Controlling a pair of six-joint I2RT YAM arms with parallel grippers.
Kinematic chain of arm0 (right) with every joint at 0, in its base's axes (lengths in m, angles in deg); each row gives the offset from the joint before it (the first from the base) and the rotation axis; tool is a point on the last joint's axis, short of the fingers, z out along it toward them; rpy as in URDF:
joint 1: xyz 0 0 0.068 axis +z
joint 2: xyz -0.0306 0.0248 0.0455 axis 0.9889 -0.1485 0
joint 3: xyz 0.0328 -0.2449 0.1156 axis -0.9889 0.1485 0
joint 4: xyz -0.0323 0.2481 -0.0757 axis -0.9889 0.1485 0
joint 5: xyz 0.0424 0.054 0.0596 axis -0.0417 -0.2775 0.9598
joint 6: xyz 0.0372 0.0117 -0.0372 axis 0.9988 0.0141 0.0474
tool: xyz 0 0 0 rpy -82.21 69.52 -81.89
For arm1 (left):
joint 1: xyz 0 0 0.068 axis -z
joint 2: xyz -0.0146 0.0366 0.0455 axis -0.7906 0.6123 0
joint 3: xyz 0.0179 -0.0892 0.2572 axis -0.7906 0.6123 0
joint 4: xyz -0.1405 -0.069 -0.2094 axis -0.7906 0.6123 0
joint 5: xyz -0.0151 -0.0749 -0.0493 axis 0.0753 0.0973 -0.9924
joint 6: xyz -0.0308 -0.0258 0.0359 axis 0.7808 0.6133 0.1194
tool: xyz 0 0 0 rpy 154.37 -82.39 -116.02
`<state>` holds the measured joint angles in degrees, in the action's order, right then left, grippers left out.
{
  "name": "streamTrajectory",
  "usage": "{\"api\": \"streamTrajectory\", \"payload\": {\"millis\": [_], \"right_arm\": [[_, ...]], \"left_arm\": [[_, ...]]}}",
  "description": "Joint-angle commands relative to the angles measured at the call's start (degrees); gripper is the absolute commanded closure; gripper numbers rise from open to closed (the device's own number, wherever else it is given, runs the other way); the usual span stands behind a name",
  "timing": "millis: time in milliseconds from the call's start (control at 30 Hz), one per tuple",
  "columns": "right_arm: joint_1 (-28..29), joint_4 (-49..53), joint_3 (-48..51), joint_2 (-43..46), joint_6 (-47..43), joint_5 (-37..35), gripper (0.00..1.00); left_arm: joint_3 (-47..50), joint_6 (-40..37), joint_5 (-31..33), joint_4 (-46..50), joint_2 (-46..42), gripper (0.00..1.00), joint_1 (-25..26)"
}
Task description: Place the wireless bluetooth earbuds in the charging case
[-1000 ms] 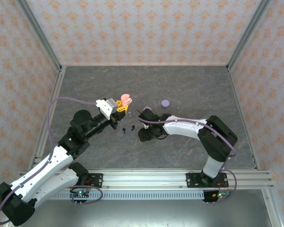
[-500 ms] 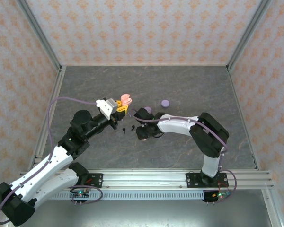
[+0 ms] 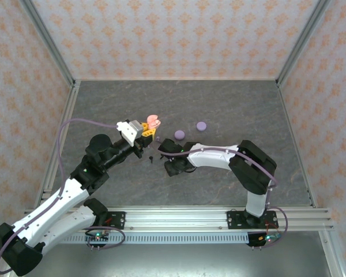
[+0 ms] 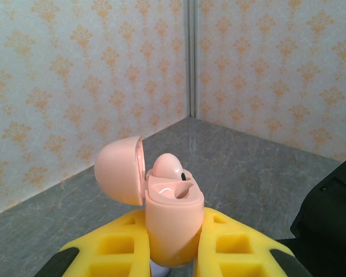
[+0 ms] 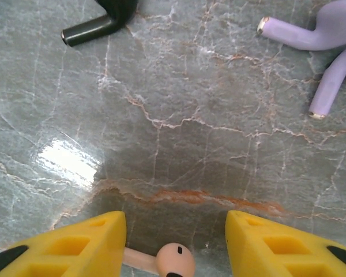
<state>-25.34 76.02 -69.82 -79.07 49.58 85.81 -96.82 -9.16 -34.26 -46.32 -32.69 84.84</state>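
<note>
Top external view shows the left gripper (image 3: 148, 130) clamped on a pink charging case (image 3: 153, 121) left of the table's (image 3: 236, 104) centre. The right gripper (image 3: 163, 151) sits low, just to its right. Left wrist view adds the open lid and a seated pink earbud (image 4: 168, 164). Right wrist view shows parted fingers straddling a loose pink earbud (image 5: 174, 264), with lilac earbuds (image 5: 311, 37) far right and a black earbud (image 5: 89, 32) far left.
</note>
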Motion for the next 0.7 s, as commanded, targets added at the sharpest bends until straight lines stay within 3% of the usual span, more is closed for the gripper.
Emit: {"api": "streamTrajectory", "payload": {"millis": [0,467,667], "right_arm": [[0.66,6.61,2.01,1.84,-0.02,-0.4,0.52],[0.29,3.42,3.38,6.59,0.65,2.2,0.56],[-0.66,2.22,2.05,4.59,1.71,3.55,0.59]], "left_arm": [[0.19,-0.51,1.14,-0.31,-0.85,1.0,-0.29],[-0.58,-0.51,0.99,-0.19,-0.41,1.0,-0.42],[-0.93,-0.6,0.87,0.0,-0.41,1.0,-0.43]]}}
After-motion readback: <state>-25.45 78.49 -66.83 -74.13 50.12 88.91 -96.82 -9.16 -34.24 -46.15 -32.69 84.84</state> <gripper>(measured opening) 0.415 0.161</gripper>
